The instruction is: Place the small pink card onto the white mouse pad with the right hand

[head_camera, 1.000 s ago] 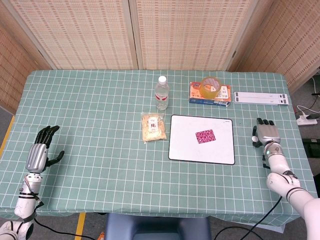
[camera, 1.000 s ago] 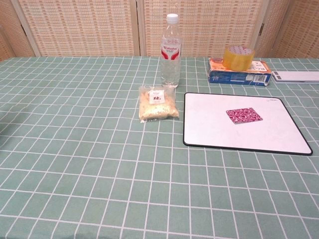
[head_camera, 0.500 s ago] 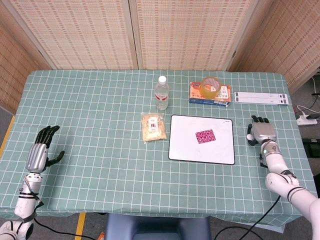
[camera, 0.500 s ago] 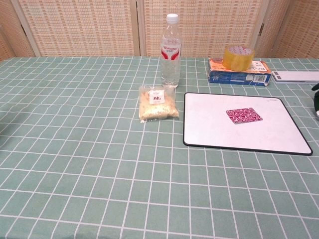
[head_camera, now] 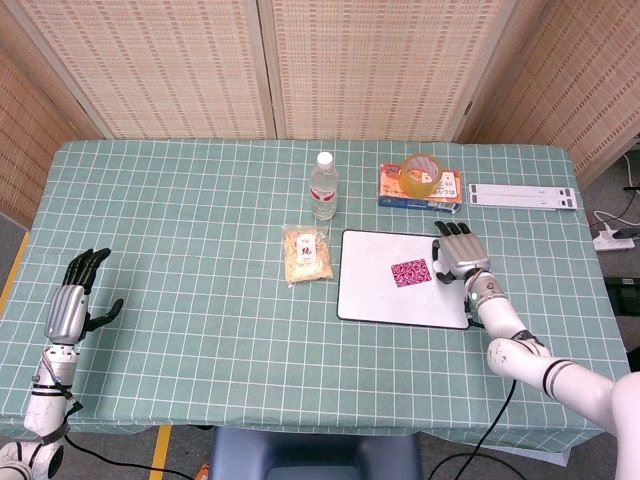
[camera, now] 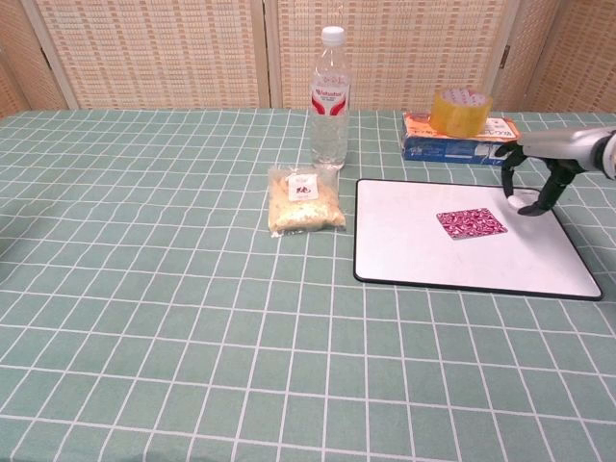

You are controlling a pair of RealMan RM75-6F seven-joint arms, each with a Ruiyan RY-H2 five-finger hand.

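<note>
Head view: right hand (head_camera: 461, 252) now over the right edge of the white mouse pad (head_camera: 380, 298), just beside the small pink card (head_camera: 410, 272); a second ago parked on the counter (head_camera: 200, 230) well right of the pad, half a second ago only slightly nearer. Fingers (head_camera: 452, 230) spread apart and empty, pointing toward the far side of the counter. Card flat on the pad, right of centre, exactly where it lay before; cannot tell from above whether the thumb touches its edge.

Chest view: right hand (camera: 539, 168) newly reaching in from the right border, raised above the pad (camera: 423, 252), dark fingers (camera: 545, 192) curling down toward it, nothing held; only a dark sliver at the border half a second ago, nothing at all a second ago. Card (camera: 471, 223) apart from the fingertips here.

Left hand (head_camera: 72, 305) near the counter's left edge, open-palmed and empty, nearly where it was earlier.

Unmoved: water bottle (head_camera: 323, 186), snack bag (head_camera: 306, 254), tape roll (head_camera: 421, 173) on its box (head_camera: 420, 189), white strip (head_camera: 523, 196) at the far right.
</note>
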